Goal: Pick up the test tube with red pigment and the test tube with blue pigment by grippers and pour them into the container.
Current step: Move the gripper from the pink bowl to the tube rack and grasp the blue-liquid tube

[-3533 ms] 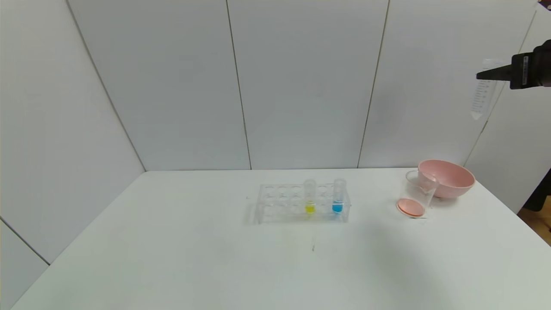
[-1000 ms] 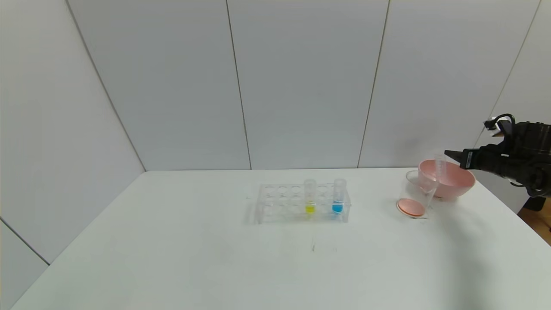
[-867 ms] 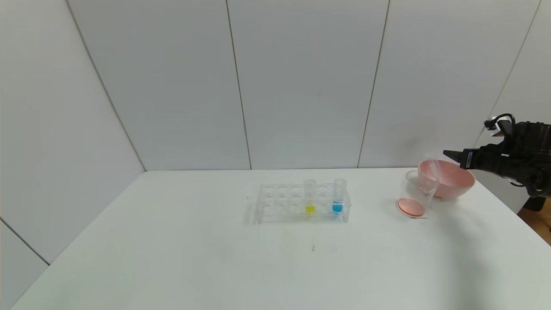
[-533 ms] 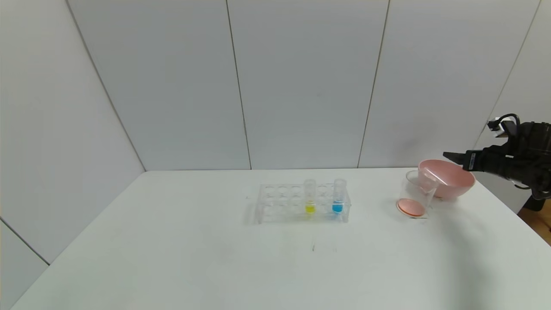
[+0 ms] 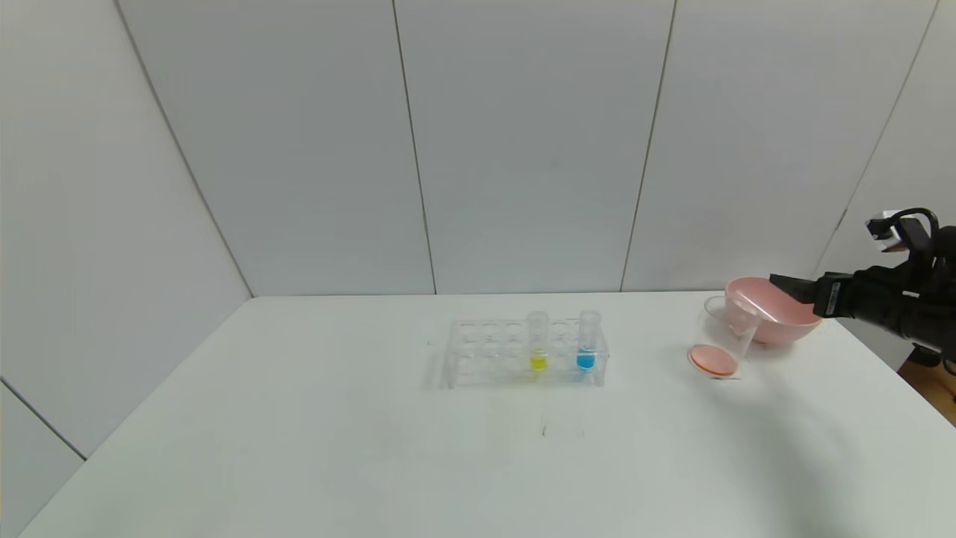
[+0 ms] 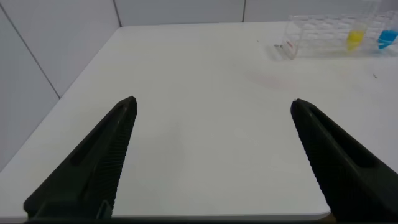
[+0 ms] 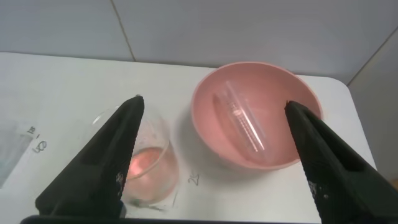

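Note:
The blue-pigment test tube [image 5: 587, 344] stands upright in the clear rack [image 5: 489, 353]; it also shows in the left wrist view [image 6: 387, 38]. The container, a clear beaker [image 5: 723, 338] [image 7: 140, 165], holds orange-red liquid at its bottom. No tube with red liquid shows. An empty clear tube [image 7: 244, 122] [image 5: 756, 308] lies slanted inside the pink bowl [image 7: 205, 140]. My right gripper [image 5: 780, 282] [image 7: 212, 102] is open and empty above the bowl's right side. My left gripper [image 6: 213, 102] is open and empty over bare table, far from the rack.
A tube with yellow liquid [image 5: 538, 347] stands in the rack beside the blue one. The pink bowl [image 5: 784, 327] sits right behind the beaker, near the table's right edge. White wall panels close the back.
My right gripper came down from high up with the empty tube to the bowl and opened. The tube dropped into the bowl. The gripper has drawn back a little to the right.

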`<act>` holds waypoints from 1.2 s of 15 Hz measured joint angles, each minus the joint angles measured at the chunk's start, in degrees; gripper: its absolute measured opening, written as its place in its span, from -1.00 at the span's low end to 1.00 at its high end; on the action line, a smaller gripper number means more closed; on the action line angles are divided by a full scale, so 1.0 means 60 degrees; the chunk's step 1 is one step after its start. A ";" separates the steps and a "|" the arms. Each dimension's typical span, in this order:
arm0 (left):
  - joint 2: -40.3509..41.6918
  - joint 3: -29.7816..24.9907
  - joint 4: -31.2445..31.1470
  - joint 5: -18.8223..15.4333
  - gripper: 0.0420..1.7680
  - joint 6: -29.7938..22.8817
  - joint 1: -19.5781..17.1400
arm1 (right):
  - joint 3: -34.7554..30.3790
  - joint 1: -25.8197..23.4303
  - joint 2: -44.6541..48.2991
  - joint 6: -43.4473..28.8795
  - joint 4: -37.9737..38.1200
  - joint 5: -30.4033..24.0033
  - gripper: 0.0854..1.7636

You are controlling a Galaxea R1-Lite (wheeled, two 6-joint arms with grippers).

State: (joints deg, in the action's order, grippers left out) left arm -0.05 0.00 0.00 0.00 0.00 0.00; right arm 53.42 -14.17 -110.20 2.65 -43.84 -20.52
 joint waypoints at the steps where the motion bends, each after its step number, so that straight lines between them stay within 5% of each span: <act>1: 0.0000 0.0000 0.0000 0.0000 1.00 0.0004 0.0000 | -0.0565 0.0236 0.0443 -0.0045 -0.0165 0.0260 0.85; 5: 0.0000 0.0000 -0.0004 0.0000 1.00 0.0000 0.0000 | -0.2290 0.1948 0.2148 -0.0683 -0.0278 0.2101 0.88; 10: 0.0000 0.0000 0.0000 0.0000 1.00 0.0000 0.0000 | -0.3726 0.5421 0.3291 -0.1408 -0.0329 0.5307 0.91; 14: 0.0000 0.0000 0.0000 0.0000 1.00 0.0004 0.0000 | -0.3962 0.8084 0.3151 -0.2146 -0.0388 0.7644 0.92; 18: 0.0000 0.0000 0.0000 0.0000 1.00 0.0000 0.0000 | -0.3088 0.8930 0.1916 -0.2387 -0.0571 0.8432 0.92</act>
State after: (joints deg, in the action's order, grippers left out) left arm -0.05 0.00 0.00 0.00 0.00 0.00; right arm 34.89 39.41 -98.71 -11.68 -47.26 30.07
